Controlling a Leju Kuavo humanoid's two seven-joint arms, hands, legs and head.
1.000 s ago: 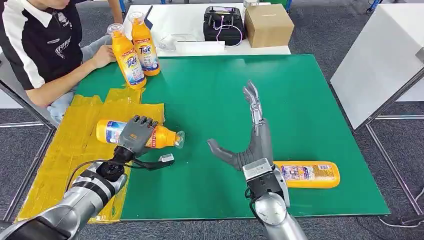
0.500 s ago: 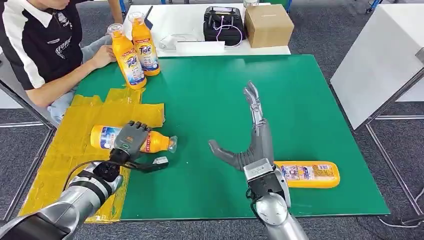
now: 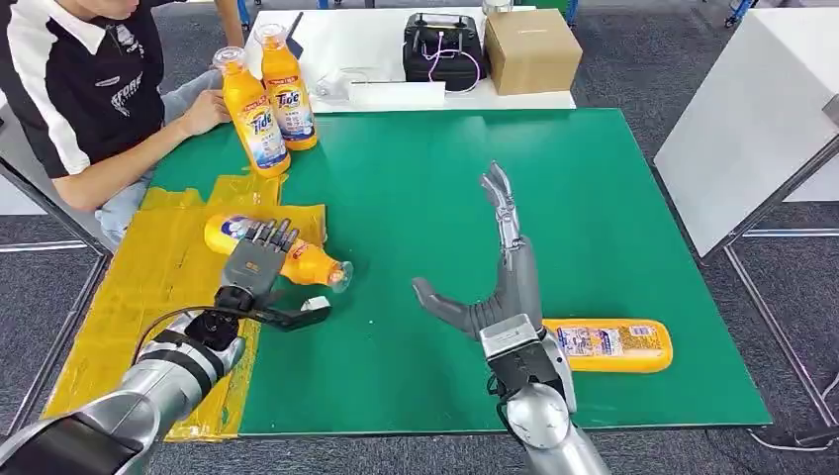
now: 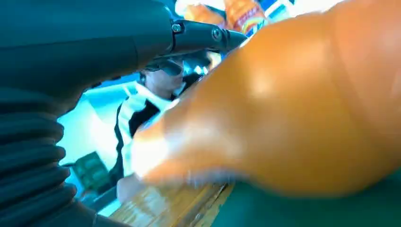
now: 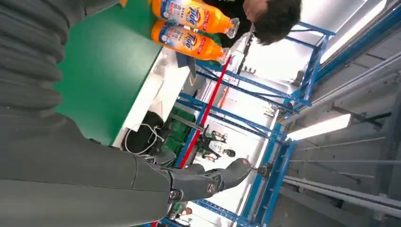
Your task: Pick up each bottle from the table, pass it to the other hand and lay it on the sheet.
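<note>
Four orange bottles: one (image 3: 287,259) lies under the left hand (image 3: 255,263), whose spread fingers rest on it at the sheet (image 3: 158,277) edge; another (image 3: 605,344) lies beside the open right hand (image 3: 495,287); two (image 3: 267,99) stand beyond the left hand.

You have a seated person (image 3: 74,89) at the far left corner, with a cardboard box (image 3: 531,47) and black controller (image 3: 442,45) behind the table.
</note>
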